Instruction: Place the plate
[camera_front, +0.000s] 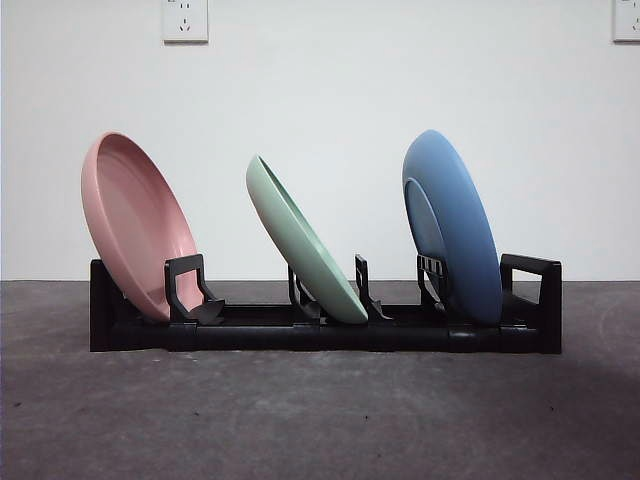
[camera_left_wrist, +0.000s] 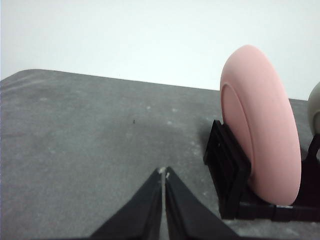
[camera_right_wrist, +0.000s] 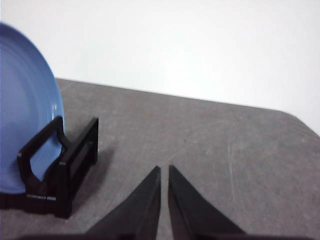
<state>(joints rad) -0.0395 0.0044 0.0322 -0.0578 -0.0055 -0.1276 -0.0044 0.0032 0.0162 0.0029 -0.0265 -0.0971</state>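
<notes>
Both grippers, left (camera_left_wrist: 164, 174) and right (camera_right_wrist: 164, 169), sit closed and empty beside the black plastic rack (camera_front: 325, 330), where pink (camera_front: 135, 225), green (camera_front: 305, 240) and blue (camera_front: 450, 225) round plates lean in slots.

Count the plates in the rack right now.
3. Pink plate at one end of the black rack, green plate in the middle, blue plate at the other end. All lean in their slots; none looks hidden.
</notes>
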